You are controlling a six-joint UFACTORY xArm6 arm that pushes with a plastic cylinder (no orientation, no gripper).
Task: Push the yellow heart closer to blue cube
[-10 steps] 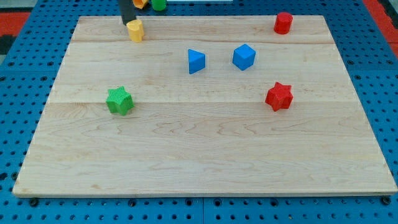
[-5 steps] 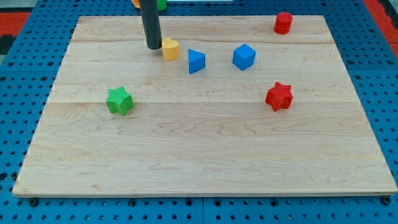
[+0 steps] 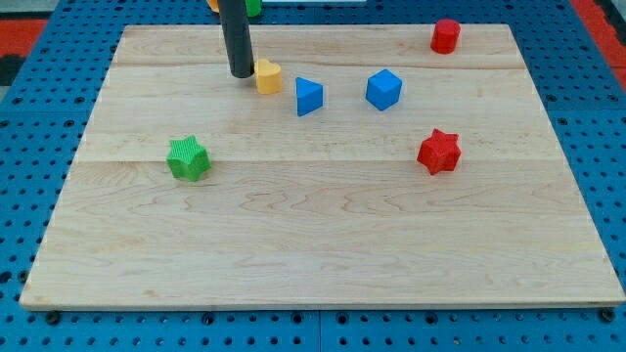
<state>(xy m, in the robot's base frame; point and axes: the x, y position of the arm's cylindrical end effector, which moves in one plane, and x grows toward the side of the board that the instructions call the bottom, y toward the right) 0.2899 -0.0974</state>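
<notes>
Camera view: tip [image 3: 241, 74] down on the wooden board [image 3: 323, 254] near the view's top, just beside the yellow heart [image 3: 267, 75] on that block's left, touching it or nearly so. No jaws on this rod, so nothing gripped, only pressed against. Yellow heart in the upper left-centre of the board, with the blue triangle [image 3: 308, 96] close on its right and slightly lower, and the blue cube [image 3: 383, 89] farther right beyond that, well apart from the heart.

Mid-push, by the look of it: heart partway toward the cube, gap not yet closed. Next move calls for a push toward the view's right, kept a little above the triangle's line, since the triangle sits almost in the path and could be shoved along or turn the heart aside.

Heart too small to read surely; long axis hard to make out, lobes and point not clear enough to say which way they face.
</notes>
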